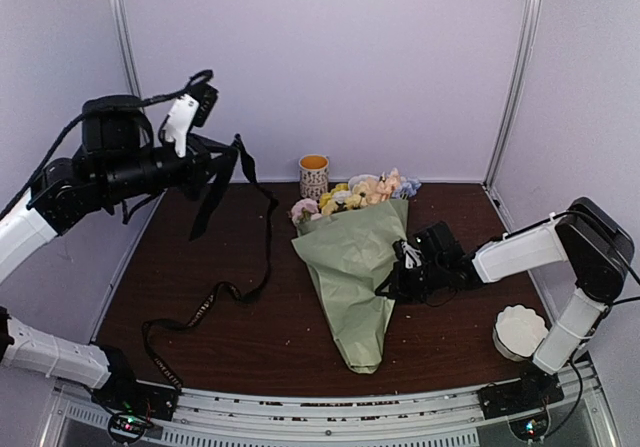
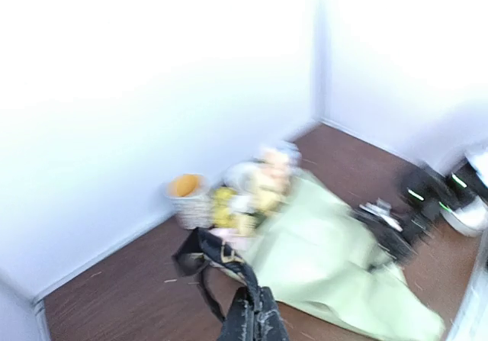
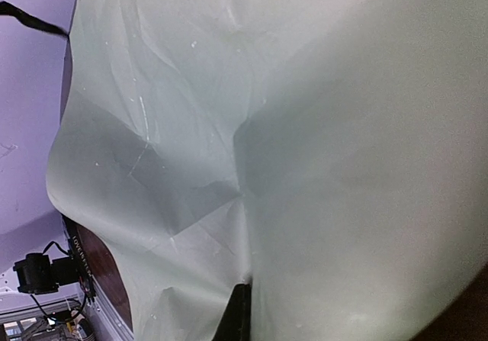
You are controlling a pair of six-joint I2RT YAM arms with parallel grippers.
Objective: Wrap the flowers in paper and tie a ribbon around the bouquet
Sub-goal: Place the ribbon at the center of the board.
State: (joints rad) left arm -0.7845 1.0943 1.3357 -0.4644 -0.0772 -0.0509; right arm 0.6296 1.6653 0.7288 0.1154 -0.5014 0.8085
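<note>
The left gripper (image 1: 226, 159) is raised high over the far-left part of the table (image 1: 460, 217), its fingers (image 2: 252, 314) pinched together on the black ribbon (image 1: 268, 257). From the wrist view the ribbon bunches in a dark knot-like fold just ahead of the fingertips, though that view is blurred. From the grip one short strand hangs free in the air; the longer run drops to the table left of the bouquet, curls back toward the near-left corner and ends there flat on the wood, well apart from the paper.

The sage-green paper (image 1: 352, 267) lies on the middle of the table, rolled into a cone; its narrow end points to the near edge and its wide mouth to the far wall. The flowers (image 1: 355, 191) spill out of that mouth in yellow, pink, peach and pale blue, their stems hidden inside the cone.

The right gripper (image 1: 394, 285) sits low at the cone's right edge, closed on the paper. In its wrist view the sheet fills nearly everything, with creases running together at the dark finger (image 3: 238, 316) at the bottom, so the paper is pinched right at the fingertips.

A patterned cup (image 1: 314, 177) with an orange inside stands just behind the flowers; a white scalloped stack (image 1: 520, 332) rests near the right arm's base.
</note>
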